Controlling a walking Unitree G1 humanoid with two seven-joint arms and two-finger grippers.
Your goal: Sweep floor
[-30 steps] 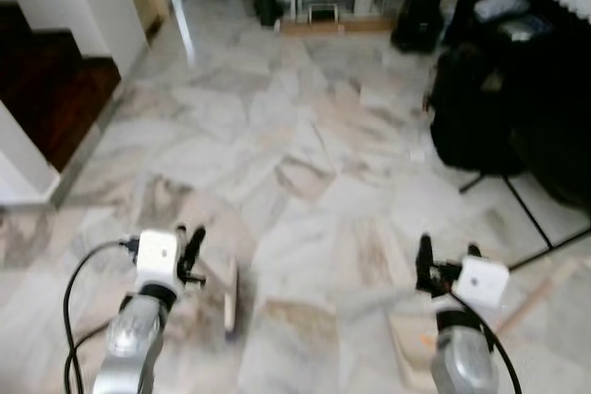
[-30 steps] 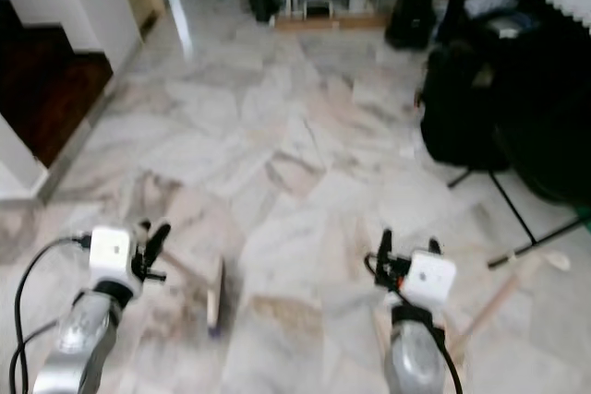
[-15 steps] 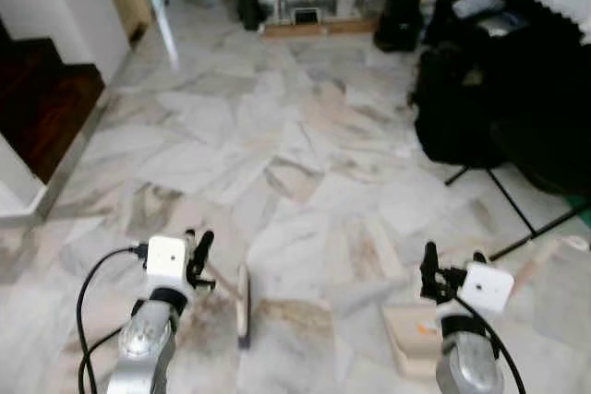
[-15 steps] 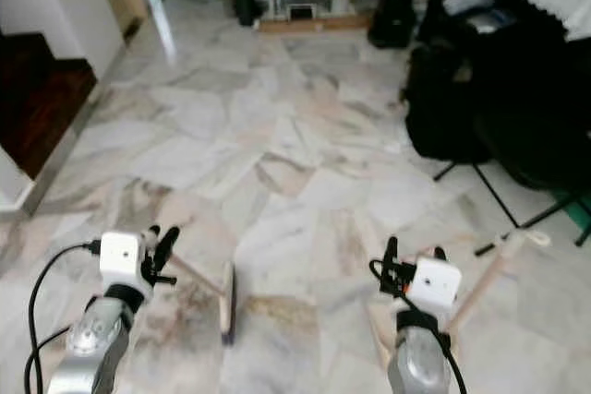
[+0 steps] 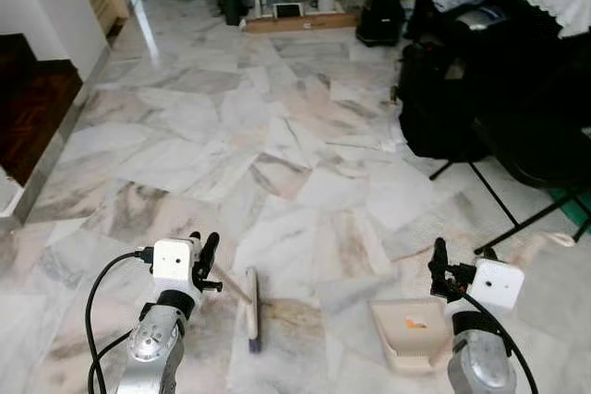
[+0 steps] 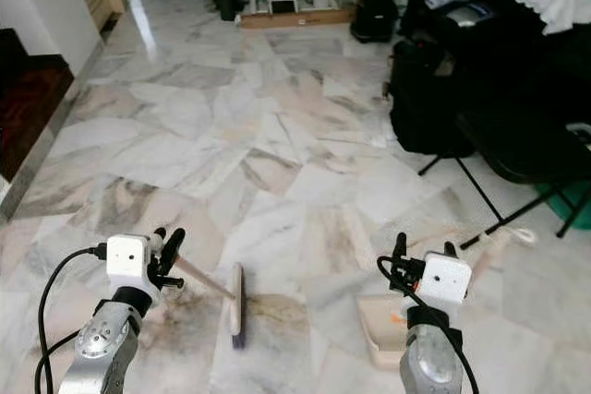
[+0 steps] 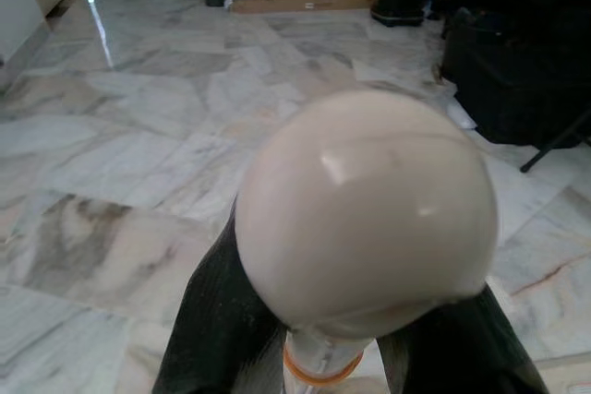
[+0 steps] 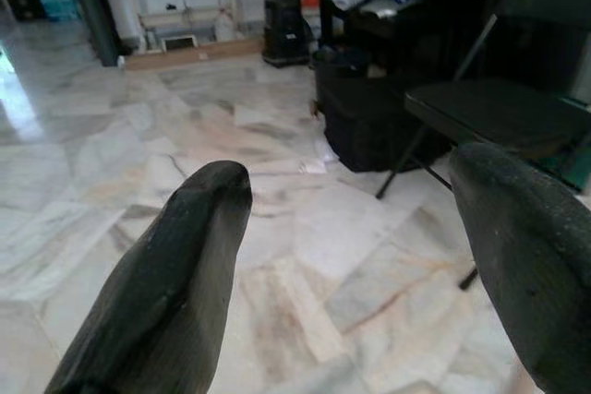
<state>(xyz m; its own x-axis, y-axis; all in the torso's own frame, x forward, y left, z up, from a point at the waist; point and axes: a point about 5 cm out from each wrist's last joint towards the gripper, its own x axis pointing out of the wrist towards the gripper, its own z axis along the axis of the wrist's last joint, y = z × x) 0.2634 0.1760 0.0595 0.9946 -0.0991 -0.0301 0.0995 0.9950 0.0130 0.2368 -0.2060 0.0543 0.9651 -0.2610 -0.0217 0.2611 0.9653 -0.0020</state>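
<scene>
**Helper:** Where is the broom right now?

**Me:** My left gripper point(image 5: 205, 257) is closed tight on the broom point(image 5: 249, 306). In the left wrist view the round white knob point(image 7: 365, 209) at the end of the stick pokes out between the black fingers point(image 7: 222, 329). The stick slants down from that gripper, ahead and toward the middle, and the brush head rests on the marble floor point(image 5: 277, 126).

**Helper:** And the dustpan?

**Me:** The dustpan point(image 5: 411, 332) lies flat on the floor, just to the left of my right gripper point(image 5: 454, 260). It has a small orange bit point(image 5: 416, 323) in it. My right gripper has its fingers point(image 8: 175, 274) spread wide and holds nothing.

**Helper:** So which way should the sweep go?

**Me:** The brush head points away from me, long and thin. The dustpan sits to its right, with bare floor between them. I think the brush has to push sideways to the right. My right arm is the near one for holding the pan.
</scene>
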